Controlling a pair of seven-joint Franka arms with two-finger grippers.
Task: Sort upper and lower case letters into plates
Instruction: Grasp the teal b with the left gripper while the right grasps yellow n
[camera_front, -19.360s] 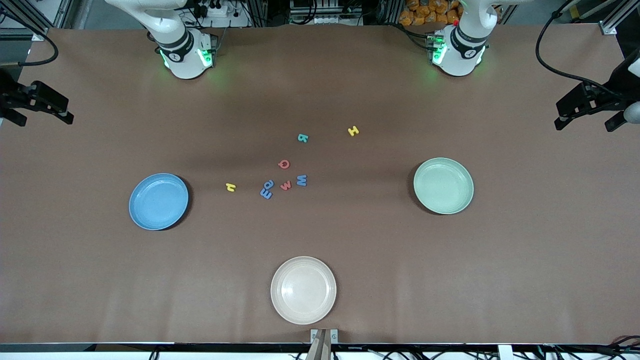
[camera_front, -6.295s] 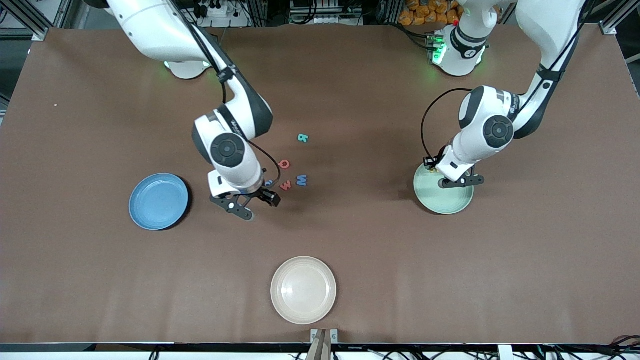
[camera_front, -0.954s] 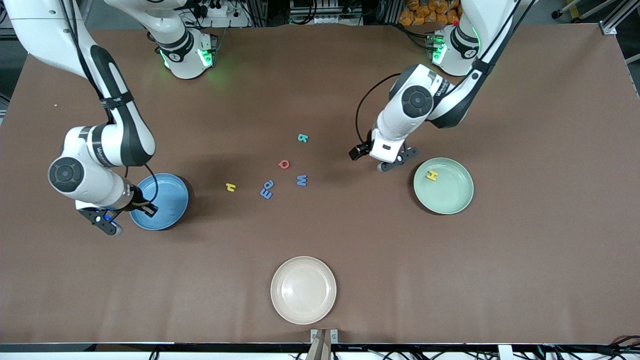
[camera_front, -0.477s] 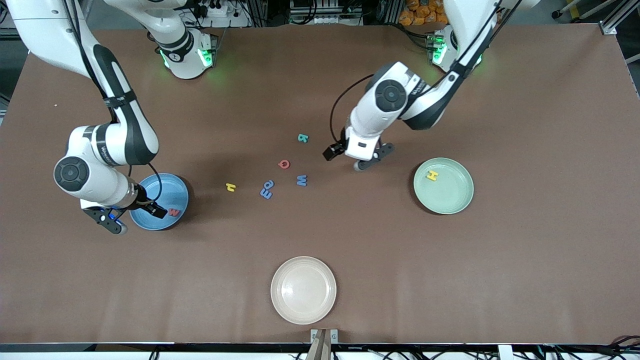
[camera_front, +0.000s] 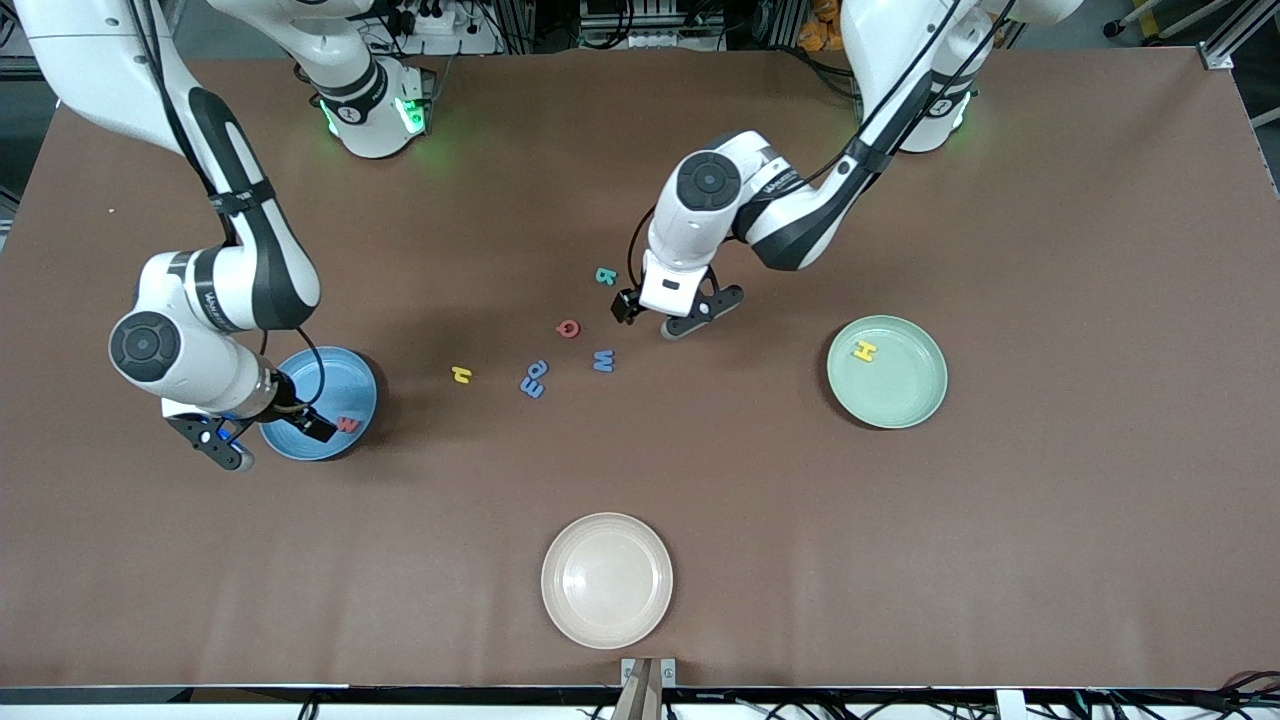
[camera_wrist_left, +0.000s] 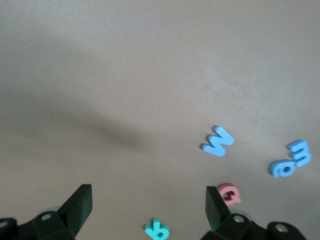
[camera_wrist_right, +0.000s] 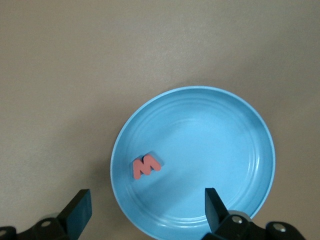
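In blue plate (camera_wrist_right: 200, 125): red letter (camera_wrist_right: 145, 166), prob. w.

Red w (camera_front: 347, 424) newly in blue plate (camera_front: 340, 375) (released)

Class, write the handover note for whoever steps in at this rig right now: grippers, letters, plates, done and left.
Right gripper: open, empty, over the blue plate.
Left gripper: open, empty, over the table beside the loose letters.
Done: red w lies in the blue plate; yellow H lies in the green plate.
Left on the table: teal R, red letter, blue w, two touching blue letters, small yellow letter.
The beige plate, nearest the front camera, holds nothing.
Next, probably: the left gripper takes a letter close under it.
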